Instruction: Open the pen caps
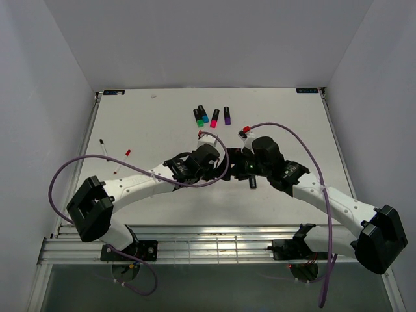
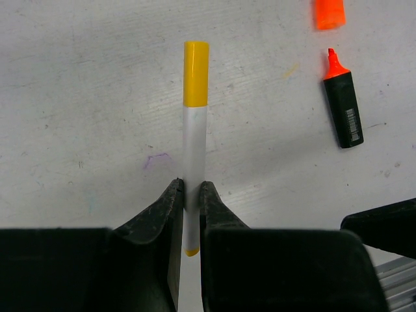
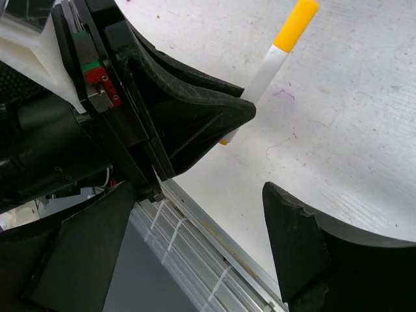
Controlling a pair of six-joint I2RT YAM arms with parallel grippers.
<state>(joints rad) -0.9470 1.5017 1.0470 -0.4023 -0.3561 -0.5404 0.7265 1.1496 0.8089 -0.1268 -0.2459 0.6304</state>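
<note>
Midway through uncapping one pen, by the look of it. Clenched in the left tool (image 2: pixel 191 188): a thin white plastic pen (image 2: pixel 194 143), gripped by its lower barrel and pointing straight ahead. Not yet off, at the far end beyond the fingertips: the small yellow plastic cap (image 2: pixel 195 73).

Just beside, released wide and holding nothing: the right tool (image 3: pixel 198 221). Next, probably: closing it around the yellow cap and pulling straight along the pen.

Further ahead to the right, on the white desk (image 2: pixel 78 97): a chunky orange cap (image 2: pixel 329 13), already off its stubby black marker (image 2: pixel 343 104).
</note>
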